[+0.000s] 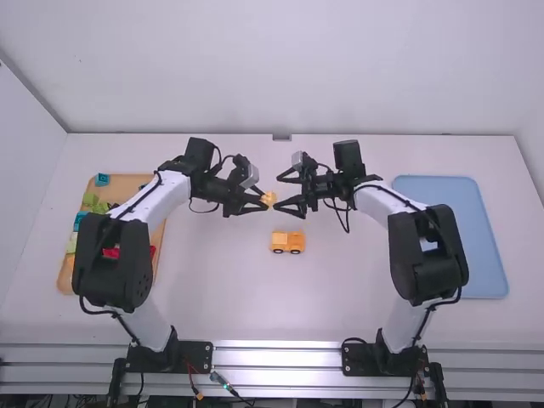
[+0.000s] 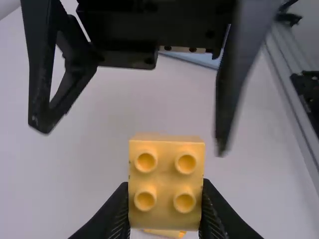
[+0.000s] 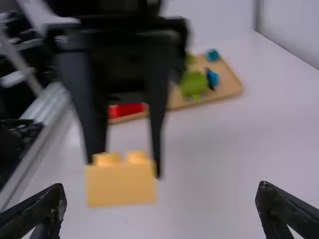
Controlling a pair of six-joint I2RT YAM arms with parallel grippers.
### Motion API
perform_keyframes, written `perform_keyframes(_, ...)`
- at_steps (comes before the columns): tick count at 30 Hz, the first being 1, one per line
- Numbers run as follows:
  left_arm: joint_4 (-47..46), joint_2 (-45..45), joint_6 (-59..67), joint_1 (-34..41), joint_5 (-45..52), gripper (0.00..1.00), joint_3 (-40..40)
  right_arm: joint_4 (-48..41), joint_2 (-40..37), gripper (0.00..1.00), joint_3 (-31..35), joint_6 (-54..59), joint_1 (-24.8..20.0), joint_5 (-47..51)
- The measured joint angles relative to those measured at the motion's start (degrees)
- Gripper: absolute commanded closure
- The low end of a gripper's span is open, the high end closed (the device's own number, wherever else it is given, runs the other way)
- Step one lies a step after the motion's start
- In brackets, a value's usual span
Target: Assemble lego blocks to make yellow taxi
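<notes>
Yellow plastic sits pinched in my left gripper [image 1: 263, 204], a four-studded block [image 2: 166, 181] raised over the middle of the table [image 1: 221, 297], while my right gripper [image 1: 279, 192] faces it from the right with its fingers spread wide and nothing between them. The partly built taxi [image 1: 287, 242] rests on the tabletop, nearer than both my grippers. To the far left of it begins my wooden tray [image 1: 127, 184], with green blocks [image 3: 193, 83] and red blocks [image 3: 130, 109] inside, and over on the right lies the blue tray [image 1: 446, 223].
</notes>
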State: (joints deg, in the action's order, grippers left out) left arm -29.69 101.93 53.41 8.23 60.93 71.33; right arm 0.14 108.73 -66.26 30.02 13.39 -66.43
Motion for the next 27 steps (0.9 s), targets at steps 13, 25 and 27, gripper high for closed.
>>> perform_keyframes(13, 9.2, 0.0, -9.6, 12.8, -19.5, 0.98, 0.0, -16.6, -16.4, 0.01, 1.4, -9.9, -4.6, 43.5)
perform_keyframes(25, 13.2, 0.1, -10.1, 19.6, -26.4, 0.98, 0.0, -5.7, -47.4, 0.01, 26.6, -18.6, -16.3, 48.5)
perform_keyframes(27, 15.0, 0.5, -10.2, 20.7, -26.7, 0.98, 0.0, -4.5, -52.5, 0.01, 29.8, -18.9, -16.6, 48.4)
